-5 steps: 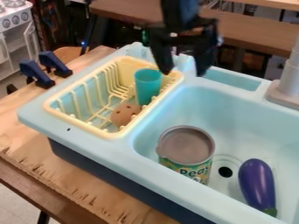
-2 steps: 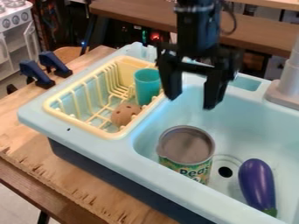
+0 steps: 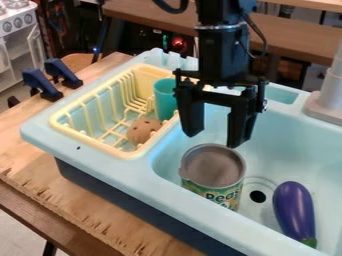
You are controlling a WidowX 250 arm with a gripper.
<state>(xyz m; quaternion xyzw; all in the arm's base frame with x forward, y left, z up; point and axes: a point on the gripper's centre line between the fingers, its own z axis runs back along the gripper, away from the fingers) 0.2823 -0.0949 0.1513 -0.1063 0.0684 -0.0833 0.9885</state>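
The black gripper [image 3: 215,140] hangs open over the left part of the sink basin, its two fingers pointing down with nothing between them. Just below it in the view stands a green-labelled can [image 3: 212,175] with a grey top, upright in the basin. A purple eggplant [image 3: 294,211] lies at the basin's right, beside the drain. In the yellow dish rack [image 3: 100,142], left of the gripper, are a teal cup [image 3: 167,100] and a brown, round object with small holes [image 3: 142,131].
The light blue sink [image 3: 87,156] rests on a wooden table [image 3: 40,180]. A grey faucet base [image 3: 328,100] rises at the right edge. Dark blue clamps [image 3: 41,84] grip the table at the upper left, and a white toy stove [image 3: 19,40] stands behind.
The gripper has come down and toward the camera, from above the sink's back rim to just above the can. It stays open. The can, eggplant, cup and rack have not moved.
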